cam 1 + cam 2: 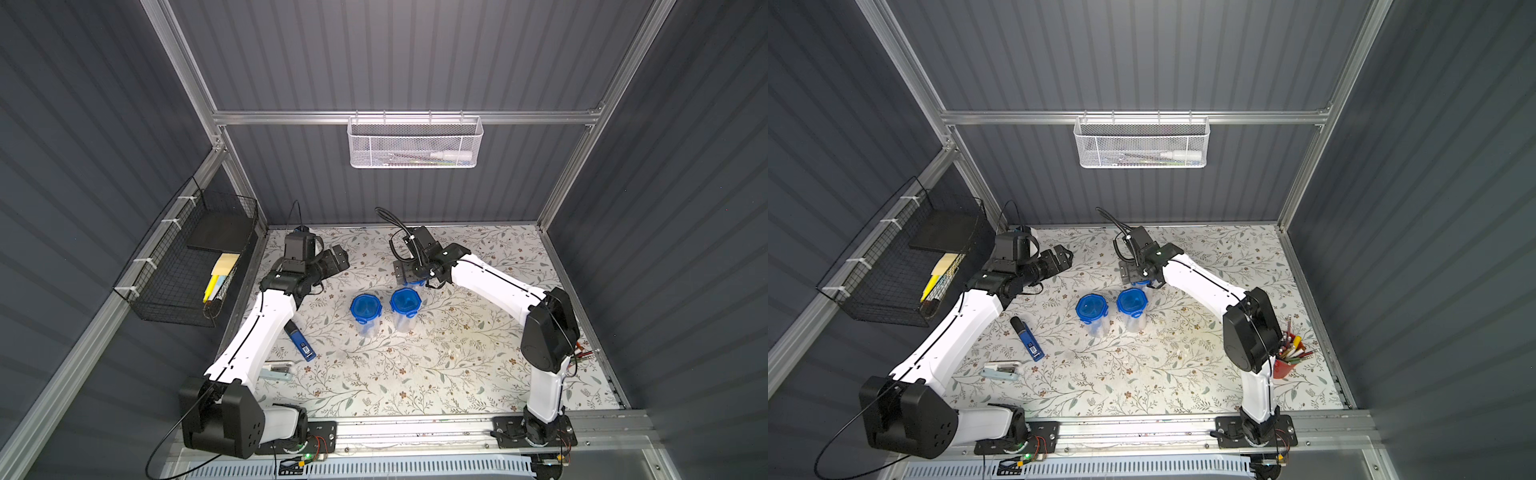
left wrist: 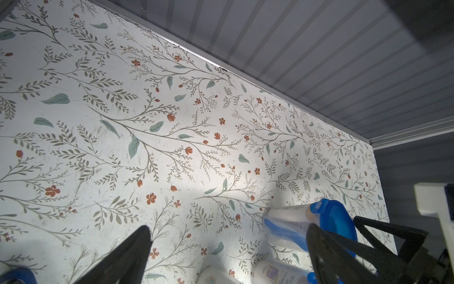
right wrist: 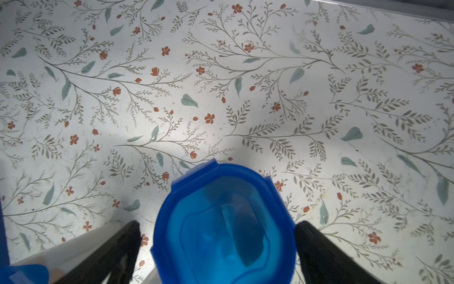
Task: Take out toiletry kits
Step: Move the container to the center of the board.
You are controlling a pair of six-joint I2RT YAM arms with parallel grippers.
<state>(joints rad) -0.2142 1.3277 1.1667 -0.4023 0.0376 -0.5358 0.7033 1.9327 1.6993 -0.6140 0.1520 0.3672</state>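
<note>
Hovering right gripper (image 3: 218, 227) over rear jar (image 3: 221, 194), fingers wide apart, empty; left gripper (image 1: 336, 261) likewise, near table (image 1: 415, 374) back-left corner. Kits (image 2: 282, 227) sealed inside jars, table centre. Next: unclip lid.

Overhead light whitens the floral-printed white tabletop (image 1: 415, 365) in both top views; the dark grey ribbed walls (image 1: 83, 166) are dim. The black fingers (image 2: 127, 253) of the left gripper (image 2: 227, 230) and right gripper (image 3: 218, 223) blur near the lens, a bright patch just ahead of each.
</note>
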